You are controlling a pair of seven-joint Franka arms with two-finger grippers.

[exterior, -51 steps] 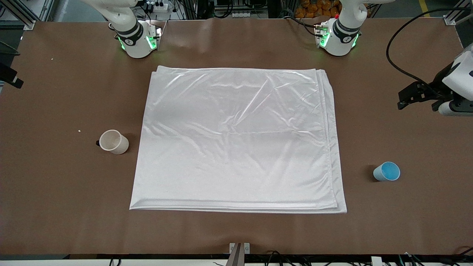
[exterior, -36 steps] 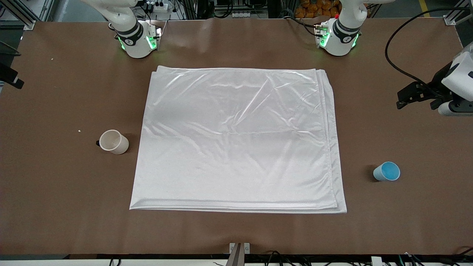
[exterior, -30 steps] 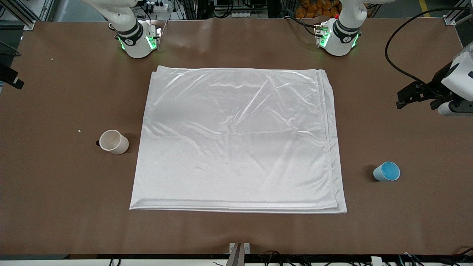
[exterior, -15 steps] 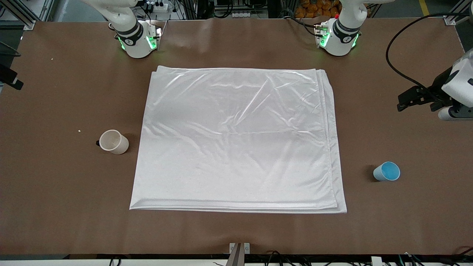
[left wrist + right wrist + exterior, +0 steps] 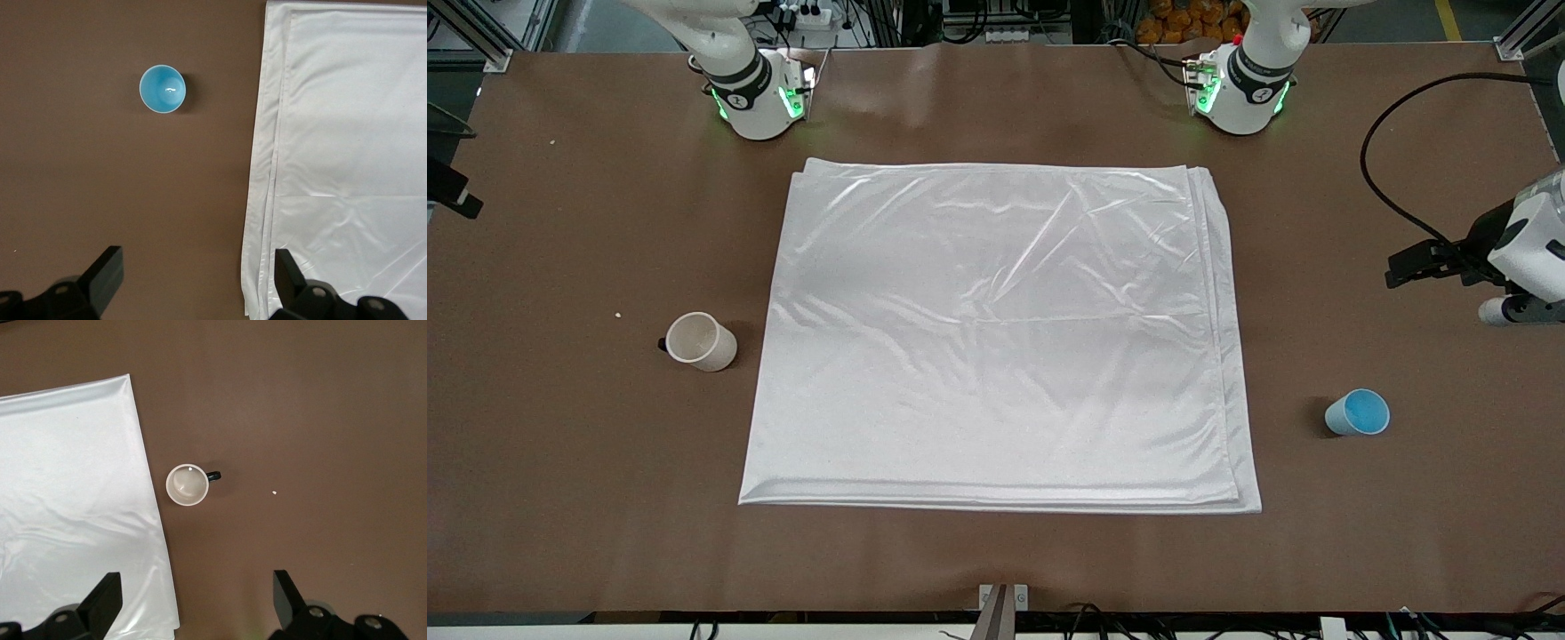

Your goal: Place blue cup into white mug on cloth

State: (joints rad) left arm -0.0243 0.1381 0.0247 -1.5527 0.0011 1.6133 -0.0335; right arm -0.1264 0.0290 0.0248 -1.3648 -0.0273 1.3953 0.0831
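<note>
**While both cups sit off the cloth, a lot can slip**

Since nothing is picked up yet, the whole job is still ahead. The blue cup (image 5: 1357, 412) stands upright on the bare desk (image 5: 569, 498), near the edge at the left arm's end, well apart from the cloth (image 5: 996, 338). The white mug (image 5: 700, 341) stands upright on the bare desk too, just beside the cloth edge at the right arm's end, with its small black handle pointing away from the cloth. The mug is not on the cloth, so it may have to go there first.

The left gripper (image 5: 193, 280) hangs over the bare desk near the edge at its own end, with its fingers (image 5: 105, 272) spread wide and holding nothing. The right gripper (image 5: 193, 600) waits high over the mug's part of the desk, fingers wide and empty as well.

What could go wrong? The blue cup is small and light, so one finger could bump it and knock it over or push it away. A squeeze too near the rim could make it pop out. The cloth is shiny and creased, so a mug set on it could wobble or slide. The cup is only a bit thinner than the mug, so it could catch on the rim and tip both.

Compared with a moment ago, the left gripper is now over a spot closer to the blue cup. The cups, the cloth and the right arm have not moved.
</note>
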